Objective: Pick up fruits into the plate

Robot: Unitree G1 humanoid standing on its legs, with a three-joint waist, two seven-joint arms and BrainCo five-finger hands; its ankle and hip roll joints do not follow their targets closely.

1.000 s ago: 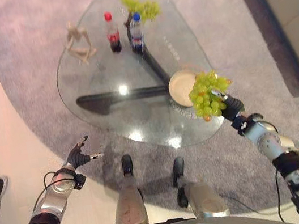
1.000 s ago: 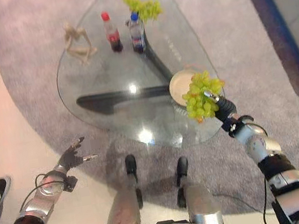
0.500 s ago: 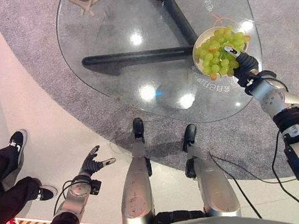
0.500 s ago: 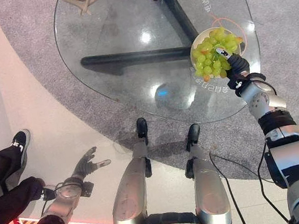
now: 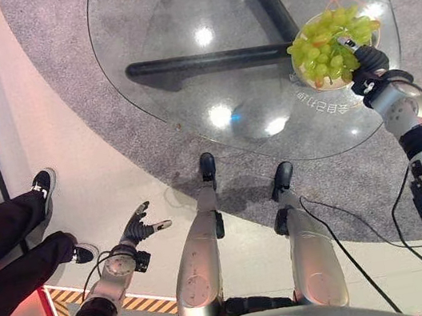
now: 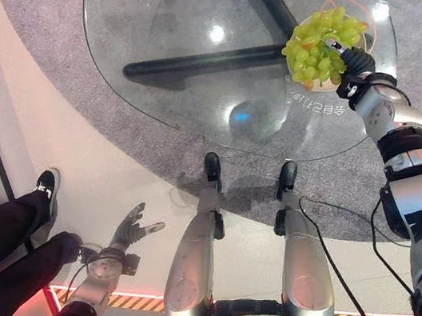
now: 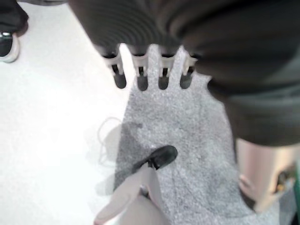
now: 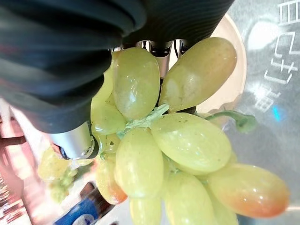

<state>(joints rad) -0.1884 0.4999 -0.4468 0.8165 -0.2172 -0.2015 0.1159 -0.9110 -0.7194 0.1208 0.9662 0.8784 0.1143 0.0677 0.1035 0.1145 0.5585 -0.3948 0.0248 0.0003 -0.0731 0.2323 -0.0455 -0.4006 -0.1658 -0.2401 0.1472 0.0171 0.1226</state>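
Note:
A bunch of green grapes [image 5: 330, 47] hangs over the cream plate [image 5: 334, 82] at the right edge of the glass table [image 5: 204, 70]. My right hand [image 5: 371, 60] is shut on the grapes [image 8: 159, 140], its fingers curled round the bunch from the near side. The plate's rim [image 8: 232, 70] shows just behind the fruit in the right wrist view. My left hand [image 5: 135, 229] hovers high over the pale floor, far from the table, open and holding nothing; its straight fingers [image 7: 140, 77] point at the grey carpet.
The table's dark base bar [image 5: 211, 62] runs under the glass. A person's legs and dark shoes [image 5: 41, 186] stand at the left. A yellow-and-black striped floor marking [image 5: 146, 303] lies near my left arm. Grey carpet [image 5: 53, 38] surrounds the table.
The camera has tilted down and nearer, so the bottles and figure have slid out at the top. My right hand has lowered the grapes towards the plate.

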